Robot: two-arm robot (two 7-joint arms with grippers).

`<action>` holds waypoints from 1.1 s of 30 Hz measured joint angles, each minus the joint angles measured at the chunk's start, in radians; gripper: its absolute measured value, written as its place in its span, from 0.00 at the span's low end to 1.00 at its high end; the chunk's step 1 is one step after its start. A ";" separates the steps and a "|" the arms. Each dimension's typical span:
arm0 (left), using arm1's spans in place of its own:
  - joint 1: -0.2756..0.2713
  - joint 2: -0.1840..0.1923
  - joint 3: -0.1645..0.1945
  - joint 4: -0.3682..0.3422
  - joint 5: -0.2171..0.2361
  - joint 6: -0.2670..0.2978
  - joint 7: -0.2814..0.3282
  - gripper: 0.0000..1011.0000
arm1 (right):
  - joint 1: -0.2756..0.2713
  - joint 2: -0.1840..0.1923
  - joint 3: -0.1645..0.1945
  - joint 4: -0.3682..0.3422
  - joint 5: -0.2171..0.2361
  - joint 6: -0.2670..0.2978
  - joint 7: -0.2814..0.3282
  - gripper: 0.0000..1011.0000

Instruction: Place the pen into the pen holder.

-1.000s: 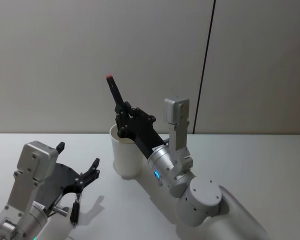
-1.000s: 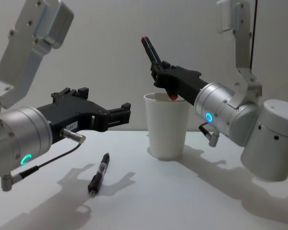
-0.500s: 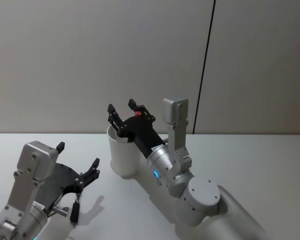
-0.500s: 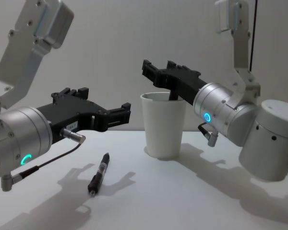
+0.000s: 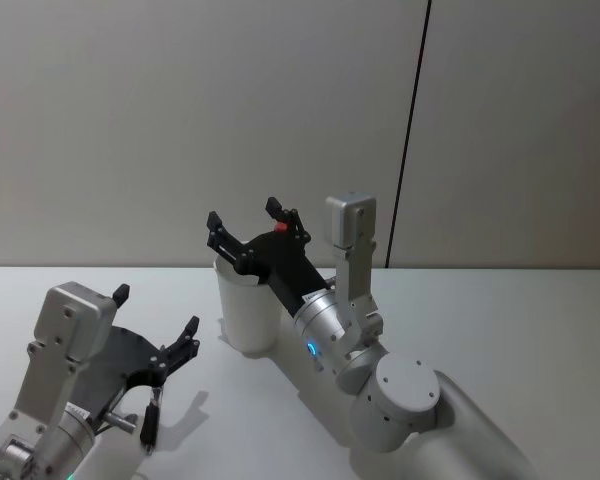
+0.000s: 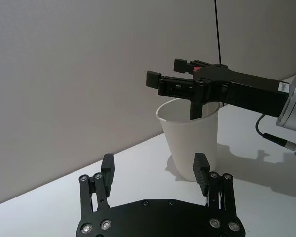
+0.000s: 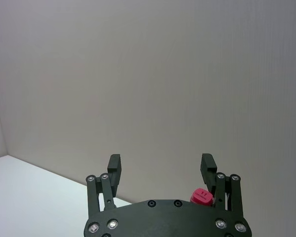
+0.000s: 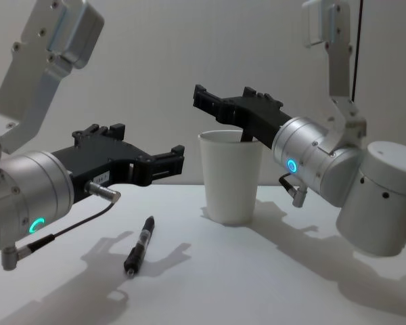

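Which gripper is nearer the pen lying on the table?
Left. The left gripper hovers close above the pen; the right gripper is open over the pen holder, farther back.

I saw matt white paper on the pen holder (image 8: 229, 179), a smooth matt counter (image 8: 257, 284), and satin silver metal arm casings (image 8: 314, 162).

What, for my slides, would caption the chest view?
Right gripper open over a paper cup holding a pen; left gripper open near a second pen on the table.
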 joint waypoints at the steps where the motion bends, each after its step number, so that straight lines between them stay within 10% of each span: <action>1: 0.000 0.000 0.000 0.000 0.000 0.000 0.000 0.99 | -0.001 0.000 0.001 -0.003 0.000 0.001 0.000 0.99; 33: 0.000 0.000 0.000 0.000 0.000 0.000 0.000 0.99 | -0.245 0.091 0.075 -0.450 0.060 0.209 -0.082 0.99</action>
